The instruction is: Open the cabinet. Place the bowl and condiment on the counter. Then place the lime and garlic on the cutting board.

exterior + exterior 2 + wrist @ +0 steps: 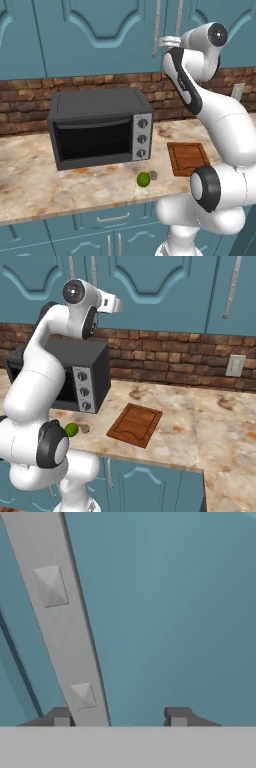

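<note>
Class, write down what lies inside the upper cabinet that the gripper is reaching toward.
Nothing inside can be seen: the upper cabinet's doors are shut and cover its contents. Visible are the blue door and its handle, which runs between the gripper's fingertips.

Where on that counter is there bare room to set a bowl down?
The widest bare patch of counter lies right of the cutting board, below the wall outlet. Another lies left, in front of the toaster oven. It is crowded where the lime and garlic sit together.
</note>
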